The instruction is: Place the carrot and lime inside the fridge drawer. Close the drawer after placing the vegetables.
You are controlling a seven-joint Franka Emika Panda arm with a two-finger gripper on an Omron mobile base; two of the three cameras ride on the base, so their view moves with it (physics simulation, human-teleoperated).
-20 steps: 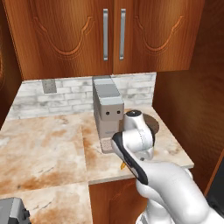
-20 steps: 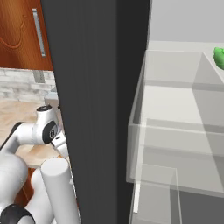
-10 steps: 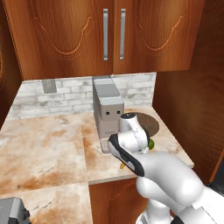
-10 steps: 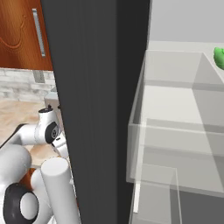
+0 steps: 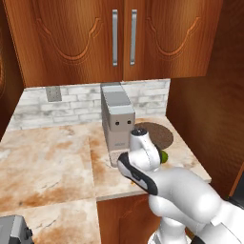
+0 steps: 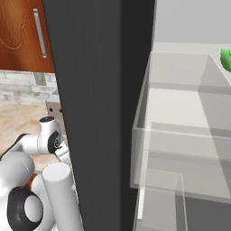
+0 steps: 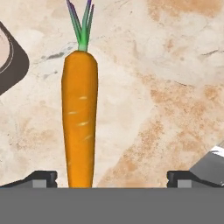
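Observation:
The carrot (image 7: 79, 127) lies flat on the marble counter, its green leafy tip pointing away from the hand. My gripper (image 7: 111, 178) hangs open right over it. The carrot's thin end sits between the two fingertips (image 7: 43, 177), closer to the left one and touching neither. In the left base view my wrist (image 5: 143, 147) points down at the counter's front right part and hides the carrot. The lime (image 5: 164, 156), small and dark green, peeks out just right of the wrist. The fridge drawer is in view in the right base view.
A grey toaster-like box (image 5: 116, 121) stands just behind my hand, and a round brown plate (image 5: 157, 134) lies to its right. The dark fridge door (image 6: 94, 113) stands edge-on, with clear bins (image 6: 180, 135) and a bright green thing (image 6: 225, 58) inside.
My hand has sunk a little and shifted slightly left over the counter. The lime has come out from behind the wrist. The jaws have stayed open.

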